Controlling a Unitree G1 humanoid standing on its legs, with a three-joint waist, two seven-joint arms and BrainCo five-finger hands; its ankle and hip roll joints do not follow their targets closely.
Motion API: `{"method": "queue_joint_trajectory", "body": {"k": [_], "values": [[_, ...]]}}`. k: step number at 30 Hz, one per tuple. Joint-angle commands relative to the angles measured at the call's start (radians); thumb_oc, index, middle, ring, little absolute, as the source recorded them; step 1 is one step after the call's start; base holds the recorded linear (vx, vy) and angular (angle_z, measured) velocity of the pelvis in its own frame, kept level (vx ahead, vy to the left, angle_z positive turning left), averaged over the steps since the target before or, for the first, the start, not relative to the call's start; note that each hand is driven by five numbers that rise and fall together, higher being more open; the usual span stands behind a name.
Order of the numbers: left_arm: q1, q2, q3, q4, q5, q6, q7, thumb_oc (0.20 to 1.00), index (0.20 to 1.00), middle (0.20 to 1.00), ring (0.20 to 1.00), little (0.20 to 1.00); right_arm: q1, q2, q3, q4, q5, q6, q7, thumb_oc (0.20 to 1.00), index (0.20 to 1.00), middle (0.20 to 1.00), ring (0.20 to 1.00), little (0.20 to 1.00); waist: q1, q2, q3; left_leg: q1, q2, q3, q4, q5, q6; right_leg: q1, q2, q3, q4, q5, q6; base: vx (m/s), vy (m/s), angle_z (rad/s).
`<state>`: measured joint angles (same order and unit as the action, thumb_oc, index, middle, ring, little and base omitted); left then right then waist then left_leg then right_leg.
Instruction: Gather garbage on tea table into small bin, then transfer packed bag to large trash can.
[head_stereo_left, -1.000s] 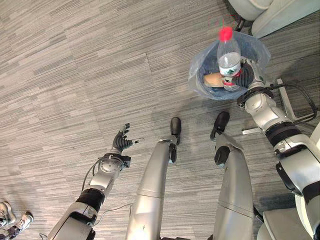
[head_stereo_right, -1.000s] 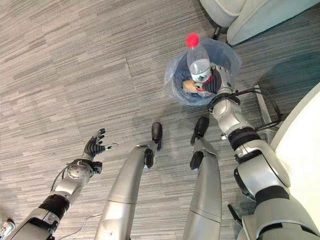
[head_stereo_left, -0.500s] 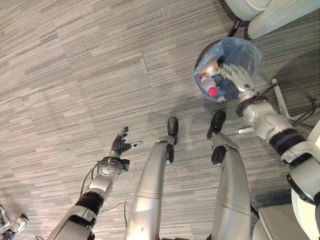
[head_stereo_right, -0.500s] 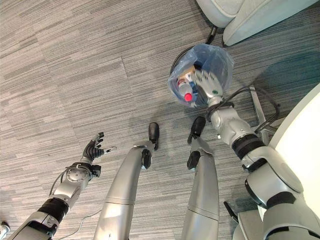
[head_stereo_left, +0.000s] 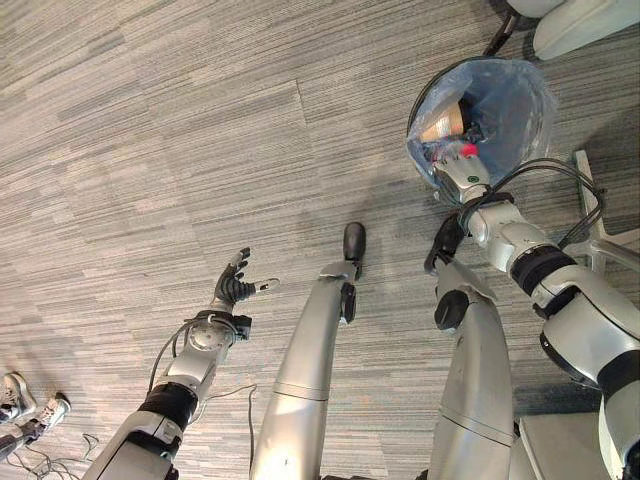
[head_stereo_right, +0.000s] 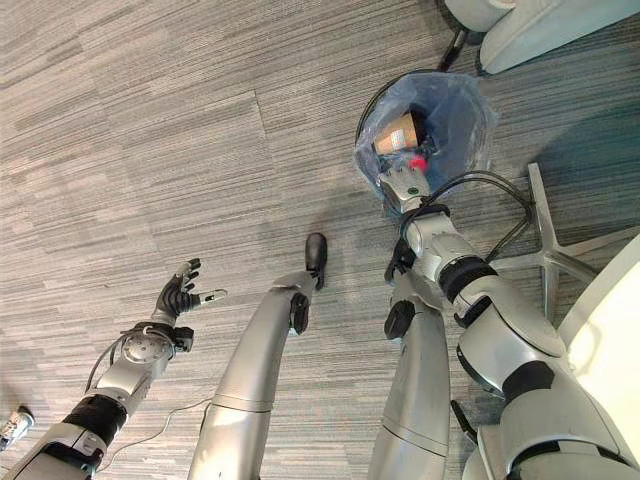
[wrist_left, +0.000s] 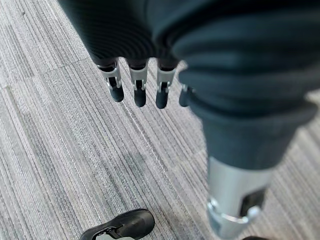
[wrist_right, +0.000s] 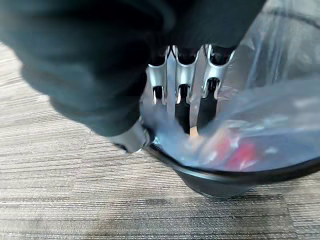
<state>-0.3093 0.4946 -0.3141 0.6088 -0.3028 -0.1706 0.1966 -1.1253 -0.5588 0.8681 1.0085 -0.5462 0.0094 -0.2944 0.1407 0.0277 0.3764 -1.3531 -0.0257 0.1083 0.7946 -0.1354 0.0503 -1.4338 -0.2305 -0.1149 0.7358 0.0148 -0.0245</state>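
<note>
Small bin (head_stereo_left: 425, 172) with blue bag liner (head_stereo_left: 520, 100) stands on the grey carpet floor (head_stereo_left: 150, 130), just beside a chair base (head_stereo_left: 600, 235). Inside the bin: a bottle's red cap (head_stereo_left: 466, 149) and a brown paper cup (head_stereo_left: 445, 125) lying on its side. Right robot hand (head_stereo_left: 462, 180) is at the bin's near rim; in the right wrist view its fingers (wrist_right: 186, 80) point down into the liner, tips hidden behind the plastic, so I can't tell if it grips anything. Left robot hand (head_stereo_left: 235, 290) hangs well apart from the bin, out over the floor, fingers spread and relaxed, holding nothing.
</note>
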Motion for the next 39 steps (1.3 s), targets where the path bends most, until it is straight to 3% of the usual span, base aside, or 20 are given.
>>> {"method": "queue_joint_trajectory", "body": {"k": [1,10,18,22,26,31,33,34,39], "values": [[0.046,-0.005,0.022,-0.014,0.002,-0.017,0.007,1.000,1.000,1.000,1.000,1.000,0.013,-0.049,-0.011,-0.064,0.043,-0.003,-0.017,0.200,0.200,0.200,0.200,0.200,-0.004,0.044,-0.007,0.055,-0.030,-0.043,-0.149,0.040,0.004,0.089,0.018,-0.003,0.025,-0.114,0.030,-0.02,-0.017,-0.07],[0.055,-0.017,0.061,-0.009,0.017,-0.002,0.018,1.000,1.000,1.000,1.000,1.000,0.081,-0.078,-0.172,-0.197,0.171,-0.016,-0.053,0.200,0.200,0.200,0.200,0.200,-0.018,0.046,-0.002,0.093,-0.019,-0.048,-0.192,0.056,0.002,0.127,0.029,-0.005,-0.012,-0.094,0.038,-0.02,-0.012,-0.04],[0.061,-0.052,0.081,0.004,0.029,0.023,0.004,1.000,1.000,1.000,1.000,1.000,0.270,0.050,-0.393,-0.410,0.467,-0.091,-0.031,0.200,0.200,0.200,0.200,0.200,-0.032,0.040,-0.011,0.250,-0.004,-0.057,-0.329,0.088,-0.006,0.275,0.033,-0.020,-0.111,-0.064,0.053,-0.05,-0.018,-0.03],[0.054,-0.071,0.087,0.029,0.045,0.040,-0.005,1.000,1.000,1.000,1.000,1.000,0.400,0.144,-0.474,-0.531,0.662,-0.136,0.024,0.200,0.200,0.200,0.200,0.200,-0.051,0.022,-0.020,0.425,-0.006,-0.066,-0.451,0.115,-0.022,0.431,0.034,-0.045,-0.212,-0.031,0.070,-0.05,-0.036,0.09],[0.099,-0.091,0.107,0.043,0.047,0.047,-0.016,1.000,1.000,1.000,1.000,1.000,0.582,0.227,-0.510,-0.691,0.790,-0.163,0.092,0.200,0.200,0.200,0.200,0.200,-0.073,-0.002,-0.035,0.711,-0.010,-0.075,-0.626,0.152,-0.047,0.703,0.040,-0.083,-0.383,0.010,0.088,0.02,-0.023,0.06],[0.216,-0.109,0.136,0.034,0.050,0.054,-0.037,1.000,1.000,1.000,1.000,1.000,0.720,0.232,-0.537,-0.873,0.798,-0.177,0.139,0.200,0.200,0.200,0.200,0.200,-0.091,-0.030,-0.068,0.976,-0.003,-0.057,-0.750,0.189,-0.050,0.988,0.055,-0.124,-0.547,0.069,0.097,0.06,0.023,-0.05],[0.236,-0.113,0.142,0.031,0.051,0.057,-0.041,1.000,1.000,1.000,1.000,1.000,0.738,0.225,-0.541,-0.898,0.789,-0.177,0.147,0.200,0.200,0.200,0.200,0.200,-0.093,-0.032,-0.080,1.009,-0.002,-0.057,-0.761,0.188,-0.048,1.023,0.058,-0.126,-0.567,0.072,0.099,0.11,0.031,-0.10],[0.304,-0.123,0.170,0.014,0.045,0.058,-0.051,1.000,1.000,1.000,1.000,1.000,0.796,0.211,-0.568,-0.969,0.787,-0.183,0.168,0.200,0.200,0.200,0.200,0.200,-0.098,-0.042,-0.118,1.115,0.000,-0.045,-0.805,0.187,-0.051,1.140,0.068,-0.130,-0.629,0.076,0.110,0.10,0.041,-0.08],[0.400,-0.126,0.213,-0.027,0.051,0.064,-0.077,1.000,1.000,1.000,1.000,1.000,0.895,0.193,-0.601,-1.053,0.786,-0.175,0.221,0.200,0.200,0.200,0.200,0.200,-0.103,-0.050,-0.185,1.256,-0.011,-0.028,-0.863,0.179,-0.049,1.277,0.083,-0.129,-0.705,0.090,0.124,0.11,0.076,-0.04]]}}
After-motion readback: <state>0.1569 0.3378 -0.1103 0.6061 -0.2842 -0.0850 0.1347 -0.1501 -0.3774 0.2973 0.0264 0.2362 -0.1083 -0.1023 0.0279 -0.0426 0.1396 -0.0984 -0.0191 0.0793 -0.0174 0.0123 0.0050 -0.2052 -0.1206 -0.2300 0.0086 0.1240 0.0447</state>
